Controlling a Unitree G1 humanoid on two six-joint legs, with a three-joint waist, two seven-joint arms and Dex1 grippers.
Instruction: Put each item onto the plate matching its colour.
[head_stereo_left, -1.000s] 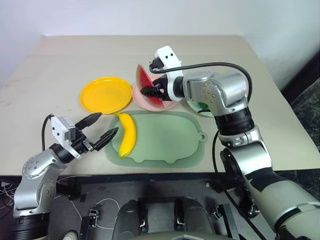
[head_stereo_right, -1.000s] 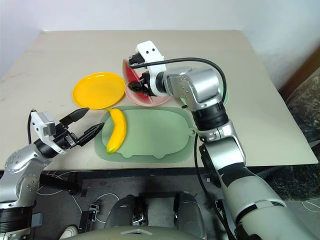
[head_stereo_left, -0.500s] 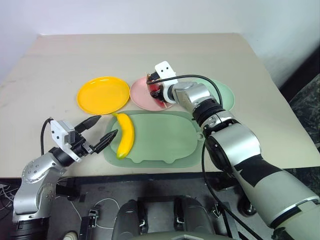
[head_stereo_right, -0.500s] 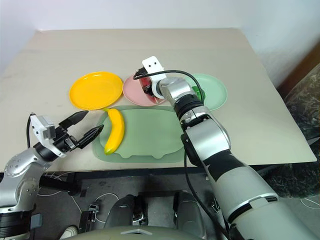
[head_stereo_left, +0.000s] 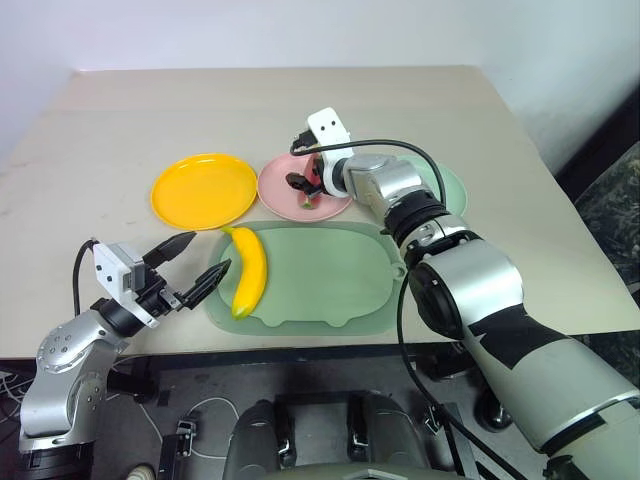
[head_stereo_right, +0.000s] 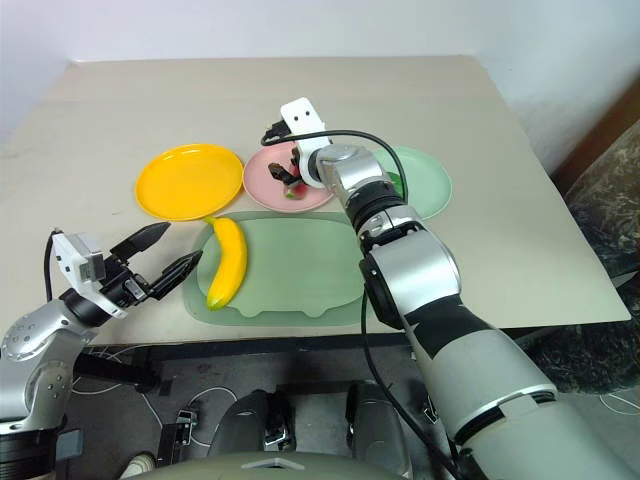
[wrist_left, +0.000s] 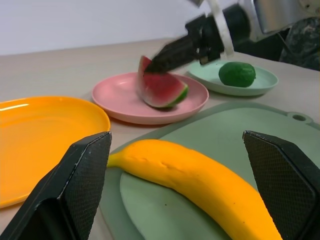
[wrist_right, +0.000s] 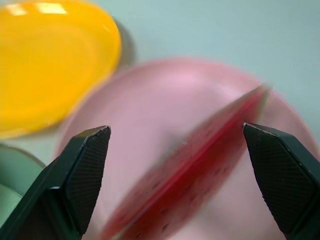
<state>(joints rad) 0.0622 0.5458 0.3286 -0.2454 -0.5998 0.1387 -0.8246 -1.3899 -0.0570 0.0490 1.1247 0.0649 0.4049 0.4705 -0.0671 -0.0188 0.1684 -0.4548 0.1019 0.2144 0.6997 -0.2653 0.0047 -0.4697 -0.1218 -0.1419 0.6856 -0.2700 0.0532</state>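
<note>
The red watermelon wedge (wrist_left: 160, 89) rests on the pink plate (head_stereo_left: 278, 185), loose between the wide-apart fingers of my open right gripper (head_stereo_left: 301, 184), which hovers just over it. The yellow banana (head_stereo_left: 248, 272) lies on the left end of the pale-green tray (head_stereo_left: 335, 285). My left gripper (head_stereo_left: 192, 268) stands open, just left of the banana and apart from it. The orange-yellow plate (head_stereo_left: 204, 189) is bare. A small round green fruit (wrist_left: 237, 73) sits on the mint green plate (wrist_left: 260, 82), which my right arm partly covers in the head views.
The three plates stand in a row behind the tray, close together. The tray reaches nearly to the table's front edge (head_stereo_left: 300, 345). Bare tabletop lies behind the plates and at the far right.
My right gripper has come down over the pink plate and opened, letting go of the watermelon wedge, which now lies on the plate. The left gripper has stayed where it was.
</note>
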